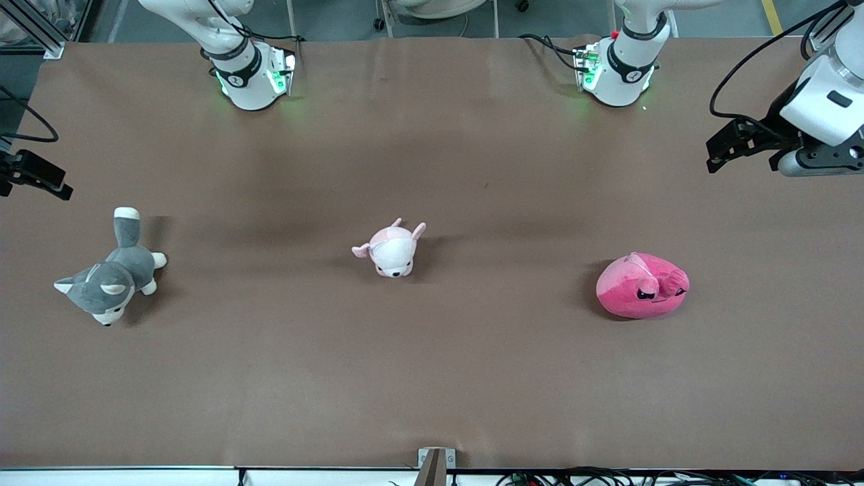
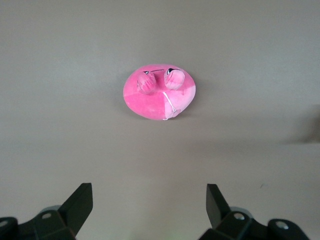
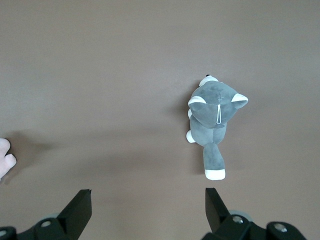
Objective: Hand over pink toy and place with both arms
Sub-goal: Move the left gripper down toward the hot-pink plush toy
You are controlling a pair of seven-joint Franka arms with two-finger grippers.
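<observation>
Untouched, pink toy (image 1: 642, 286) (both grippers apart).

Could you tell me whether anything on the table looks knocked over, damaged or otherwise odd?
Nothing stands out. The pink toy, puppy plush and husky plush lie apart on the table, intact. The left hand and right hand wait open above.

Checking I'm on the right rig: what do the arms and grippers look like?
Both arms are glossy white with black joint bands; the bases glow green and carry black cables. The left gripper and the right gripper each have two black wedge-shaped fingers. The left arm's wrist is white over silver.
</observation>
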